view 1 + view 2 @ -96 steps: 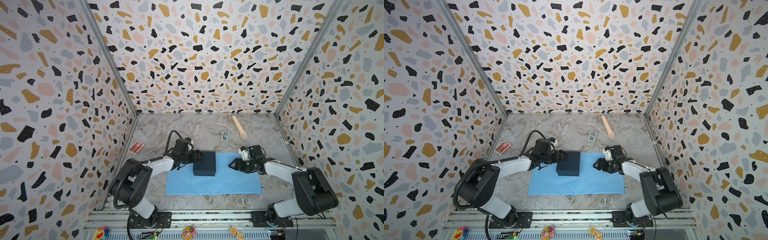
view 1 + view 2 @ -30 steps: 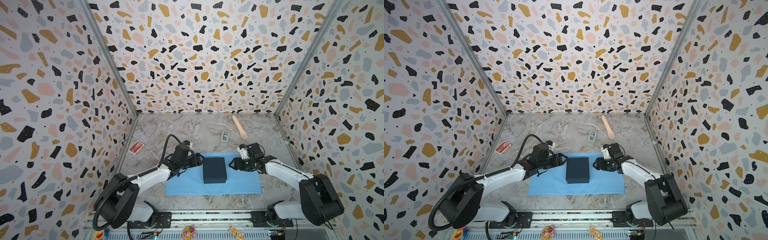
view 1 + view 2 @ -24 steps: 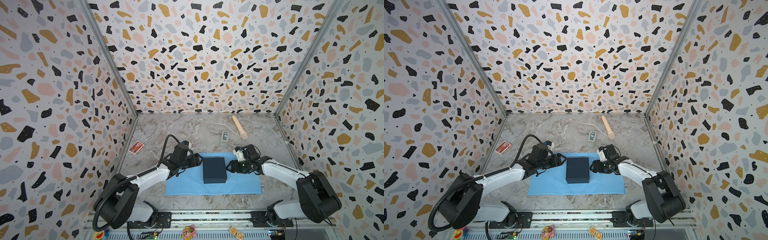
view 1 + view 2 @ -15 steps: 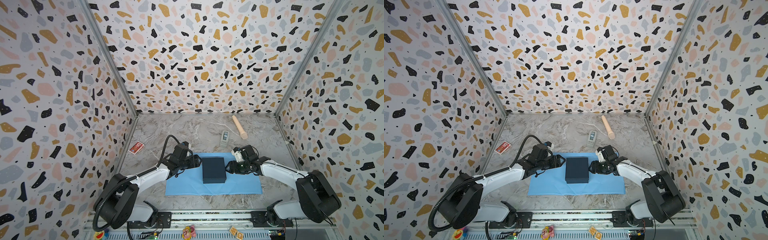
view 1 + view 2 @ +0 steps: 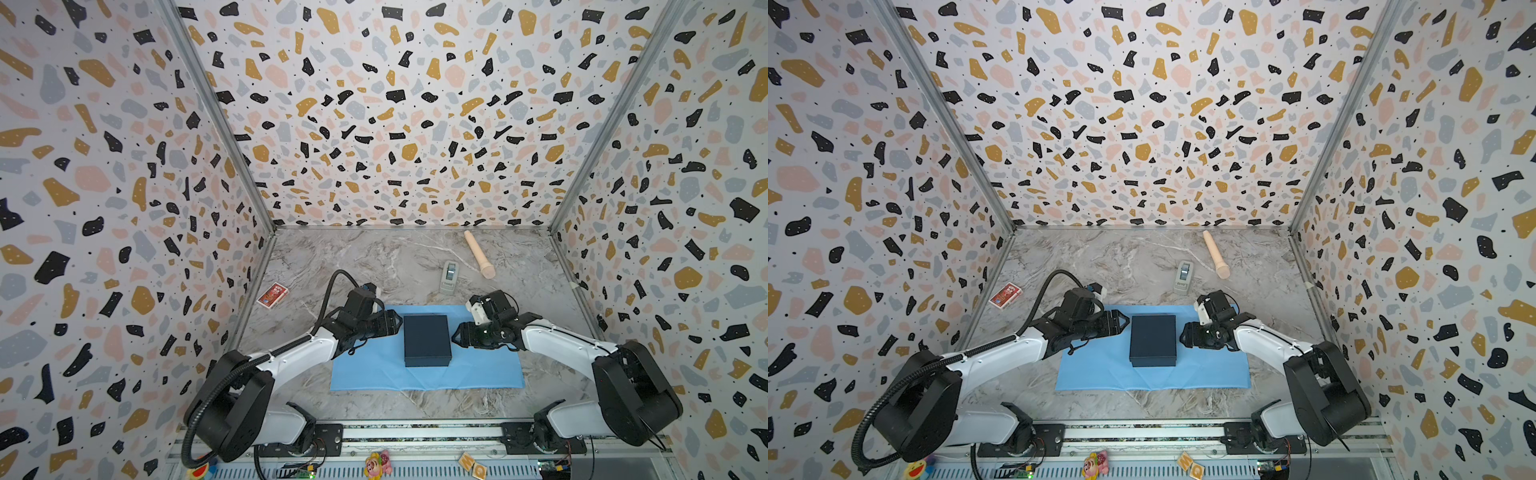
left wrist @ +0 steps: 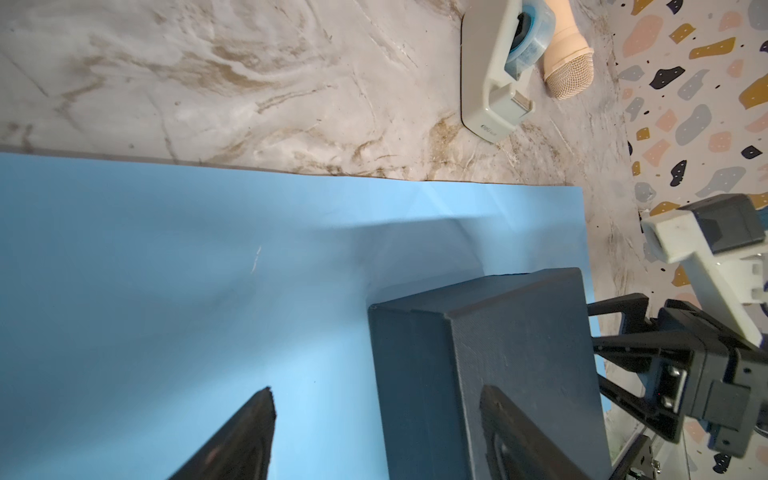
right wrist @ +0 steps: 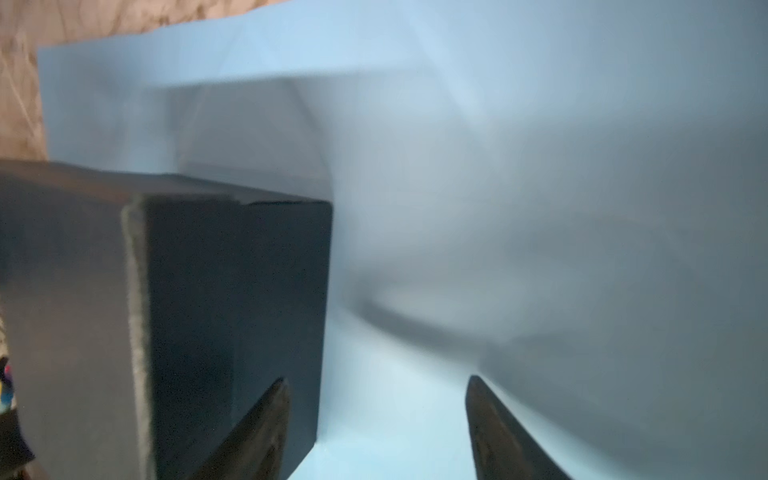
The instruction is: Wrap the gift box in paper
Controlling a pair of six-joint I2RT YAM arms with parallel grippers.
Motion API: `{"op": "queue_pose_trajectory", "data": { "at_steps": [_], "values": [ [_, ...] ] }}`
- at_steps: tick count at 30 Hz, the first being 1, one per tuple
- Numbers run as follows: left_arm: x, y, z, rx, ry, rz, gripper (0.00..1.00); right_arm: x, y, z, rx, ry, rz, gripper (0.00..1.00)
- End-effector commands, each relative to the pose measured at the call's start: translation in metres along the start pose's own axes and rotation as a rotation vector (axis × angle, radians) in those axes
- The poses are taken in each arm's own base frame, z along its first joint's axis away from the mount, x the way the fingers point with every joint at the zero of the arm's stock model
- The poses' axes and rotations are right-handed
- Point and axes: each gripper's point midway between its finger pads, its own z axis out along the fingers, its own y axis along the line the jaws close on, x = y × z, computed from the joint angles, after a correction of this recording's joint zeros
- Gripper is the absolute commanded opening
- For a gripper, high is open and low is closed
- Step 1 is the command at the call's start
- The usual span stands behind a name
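Two hands flank the gift box (image 5: 427,338). The left hand (image 5: 397,324) and the right hand (image 5: 455,334) sit just beside its opposite sides, jaws spread wide, holding nothing. The box rests mid-sheet on the paper (image 5: 374,370), which lies flat toward the table's (image 5: 374,257) near edge. Positioning looks finished, and folding is not yet begun. Next, probably, a hand must drop to a paper edge, pinch the thin sheet and draw it over the lid.

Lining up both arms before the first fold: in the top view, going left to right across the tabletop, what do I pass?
red card pack → left hand → gift box → right hand. The tape dispenser and microphone farther back overlap these, so they are left out.
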Motion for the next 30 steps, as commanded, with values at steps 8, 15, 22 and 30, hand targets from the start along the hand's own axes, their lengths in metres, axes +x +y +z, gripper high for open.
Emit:
{"op": "queue_pose_trajectory", "data": {
  "at_steps": [8, 15, 22, 30],
  "values": [
    [-0.031, -0.057, -0.025, 0.209, -0.066, 0.148, 0.84, -0.017, -0.054, -0.044, 0.239, -0.098, 0.126, 0.85],
    [-0.038, -0.07, -0.033, 0.24, -0.079, 0.224, 0.86, 0.004, -0.087, -0.062, 0.371, -0.078, 0.322, 0.99],
    [-0.028, -0.069, -0.035, 0.256, -0.047, 0.233, 0.85, 0.043, -0.103, -0.071, 0.473, -0.02, 0.498, 0.99],
    [-0.026, -0.07, -0.031, 0.269, -0.041, 0.22, 0.84, 0.07, -0.107, -0.067, 0.479, 0.041, 0.538, 1.0]
  ]
}}
